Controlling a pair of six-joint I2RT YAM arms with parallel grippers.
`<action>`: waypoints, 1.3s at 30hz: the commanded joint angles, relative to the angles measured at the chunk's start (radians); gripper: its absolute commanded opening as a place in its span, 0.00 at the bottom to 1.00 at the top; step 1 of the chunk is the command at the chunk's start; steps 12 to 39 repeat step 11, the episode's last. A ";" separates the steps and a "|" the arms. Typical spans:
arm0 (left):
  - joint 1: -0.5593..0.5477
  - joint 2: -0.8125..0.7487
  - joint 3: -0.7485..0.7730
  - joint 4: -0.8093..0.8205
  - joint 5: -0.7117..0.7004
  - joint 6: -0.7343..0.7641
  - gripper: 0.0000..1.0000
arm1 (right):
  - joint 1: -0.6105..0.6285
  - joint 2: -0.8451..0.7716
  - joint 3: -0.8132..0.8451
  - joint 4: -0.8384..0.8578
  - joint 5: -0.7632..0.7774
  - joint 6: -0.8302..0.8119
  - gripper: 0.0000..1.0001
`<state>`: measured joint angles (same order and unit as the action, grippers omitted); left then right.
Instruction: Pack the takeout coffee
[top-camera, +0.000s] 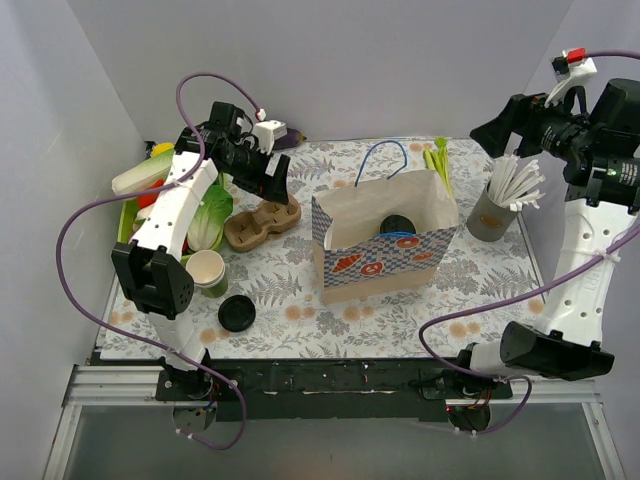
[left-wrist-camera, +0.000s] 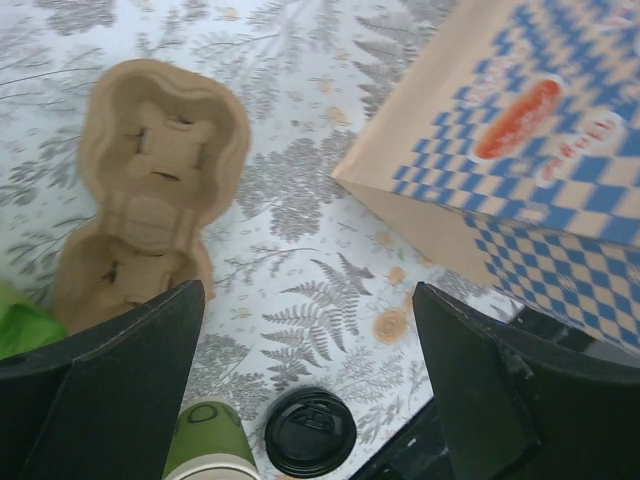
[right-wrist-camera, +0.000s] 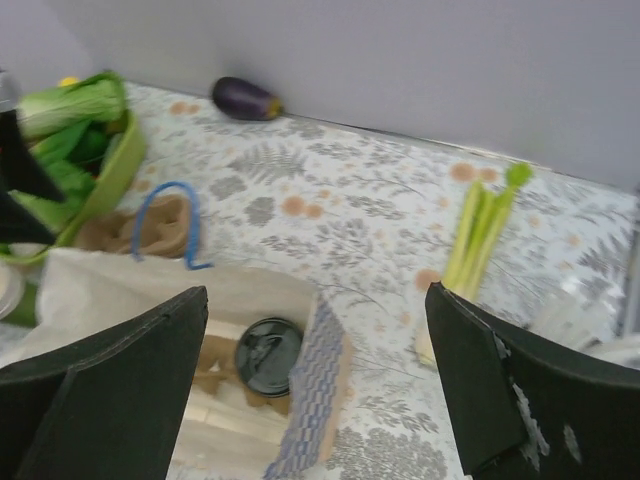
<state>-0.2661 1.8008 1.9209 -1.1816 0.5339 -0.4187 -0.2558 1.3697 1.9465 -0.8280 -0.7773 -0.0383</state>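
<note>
The takeout coffee (top-camera: 397, 226) is found inside the paper bag (top-camera: 385, 262). Only its black lid is seen from above; the green cup under it is hidden by the bag's walls. The bag is stood upright in the middle of the table (top-camera: 500, 290), mouth open, with a blue handle (top-camera: 385, 160) raised at its far side.

The right gripper (right-wrist-camera: 315, 300) is held high above the bag's right end, and its fingers (right-wrist-camera: 110, 390) are spread wide with nothing between them. From the right wrist view the black lid is looked down upon at a slant.

Over on the left, the left gripper (left-wrist-camera: 308, 290) is also spread wide and nothing is gripped. It is hung above the bare table between the cardboard cup carrier (left-wrist-camera: 150, 190) and the bag, touching neither.

Nearer, at the left, the stacked green cups (top-camera: 207, 272) are seen, and just beside them a loose black lid (top-camera: 237, 314) lies flat on the table. A holder of straws (top-camera: 495, 212) is stood right of the bag, and celery (top-camera: 438, 165) is laid at the far side.
</note>
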 joint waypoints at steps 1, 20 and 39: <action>-0.001 -0.070 -0.007 0.114 -0.298 -0.092 0.89 | -0.003 0.045 -0.040 0.087 0.399 0.063 0.98; 0.007 -0.057 0.056 0.209 -0.445 -0.150 0.98 | -0.002 0.071 -0.136 0.085 0.526 0.075 0.98; 0.007 -0.057 0.056 0.209 -0.445 -0.150 0.98 | -0.002 0.071 -0.136 0.085 0.526 0.075 0.98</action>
